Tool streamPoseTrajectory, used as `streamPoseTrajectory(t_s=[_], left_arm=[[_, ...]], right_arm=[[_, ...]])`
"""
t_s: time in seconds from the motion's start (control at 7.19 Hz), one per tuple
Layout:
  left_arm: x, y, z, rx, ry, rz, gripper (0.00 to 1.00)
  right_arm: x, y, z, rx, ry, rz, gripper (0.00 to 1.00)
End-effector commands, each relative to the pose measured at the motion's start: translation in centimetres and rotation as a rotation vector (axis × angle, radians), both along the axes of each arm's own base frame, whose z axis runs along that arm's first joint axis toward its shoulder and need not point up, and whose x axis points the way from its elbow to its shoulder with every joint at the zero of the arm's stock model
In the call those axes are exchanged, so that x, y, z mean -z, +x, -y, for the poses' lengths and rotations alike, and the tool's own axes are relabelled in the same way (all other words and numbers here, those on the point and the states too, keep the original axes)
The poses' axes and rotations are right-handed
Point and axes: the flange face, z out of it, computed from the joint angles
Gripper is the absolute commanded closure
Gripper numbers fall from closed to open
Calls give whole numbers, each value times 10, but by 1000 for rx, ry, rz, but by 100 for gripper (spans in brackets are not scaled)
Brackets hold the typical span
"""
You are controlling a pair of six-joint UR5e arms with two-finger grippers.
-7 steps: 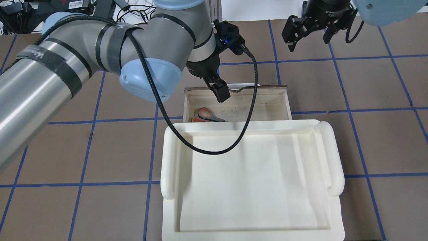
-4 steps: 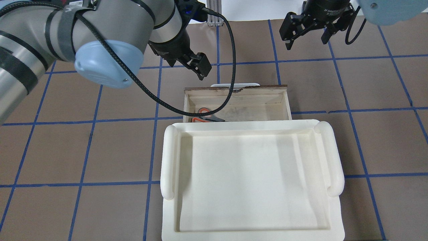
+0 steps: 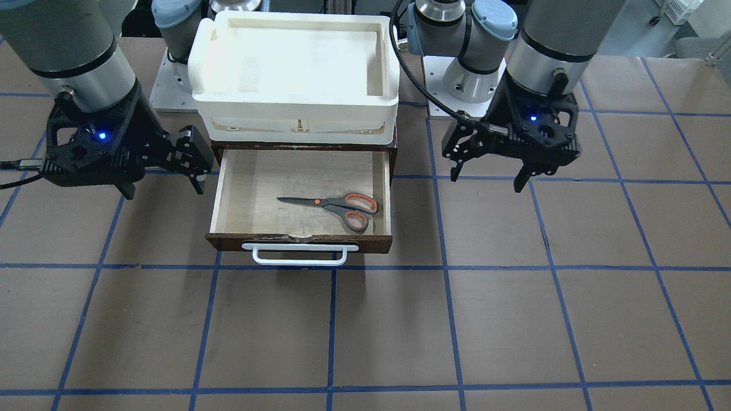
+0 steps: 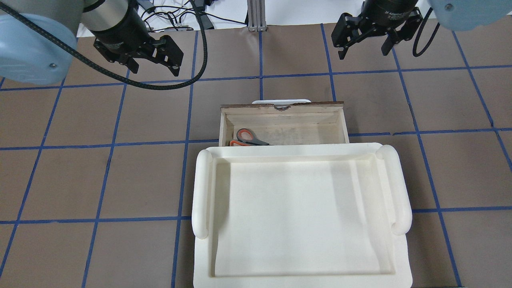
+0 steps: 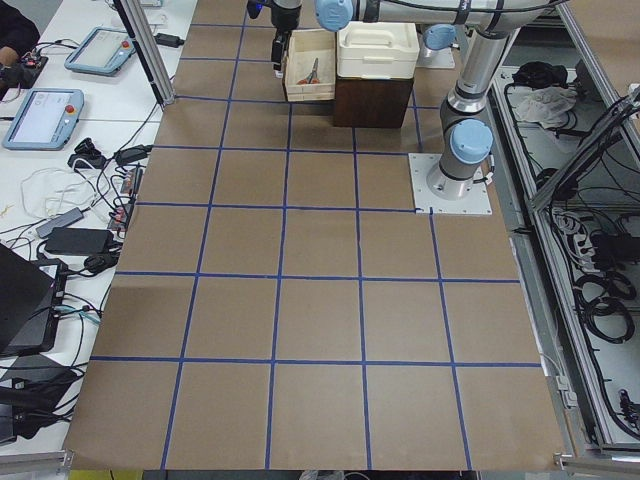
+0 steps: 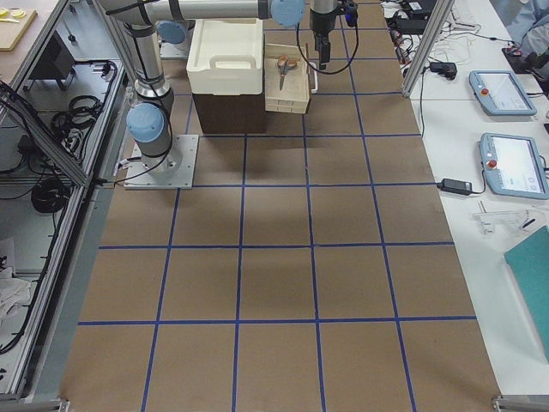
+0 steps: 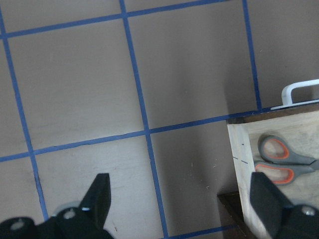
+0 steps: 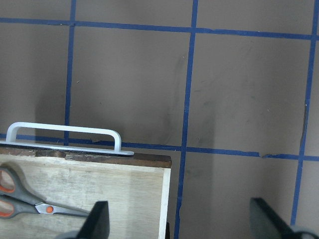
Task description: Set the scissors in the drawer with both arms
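Drawer [image 3: 300, 242] stands pulled out toward the operators' edge of the counter [image 3: 514, 319], from a dark cabinet at the middle of the robot-side edge. A white tray [image 3: 297, 108] sits on the cabinet top, so from overhead it hides the back of the drawer.

Scissors [image 3: 334, 206] lie flat on the pale drawer floor with blades shut. The loops sit near the drawer's front corner on the robot's left, and the blades point toward its right. We judge the placing done: they rest free, nothing touching them.

Left gripper [image 4: 154, 69] hangs over bare counter beside the drawer on the robot's left, fingers spread wide, holding nothing. Right gripper [image 4: 365, 52] mirrors it on the other side, also spread and empty.

Both hang off to the sides of the drawer. We read this as leaving the white bar handle [image 3: 300, 254] and drawer front unobstructed, should a push-in follow. The drawer is not yet shut.
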Motion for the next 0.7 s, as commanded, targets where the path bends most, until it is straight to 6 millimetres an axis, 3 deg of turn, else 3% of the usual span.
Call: streamPoseTrajectory(t_s=[0.0, 0.14, 0.28, 0.56], left_arm=[[2, 51, 1, -104, 33, 39, 0], [3, 61, 1, -123, 40, 42, 0], [17, 64, 0, -129, 66, 34, 0], [28, 62, -11, -126, 83, 37, 0]], right_arm=[[3, 0, -6, 1, 37, -3, 0], [2, -1, -5, 3, 30, -6, 0], [-1, -3, -7, 3, 26, -29, 0], [-11, -3, -14, 2, 11, -30, 0]])
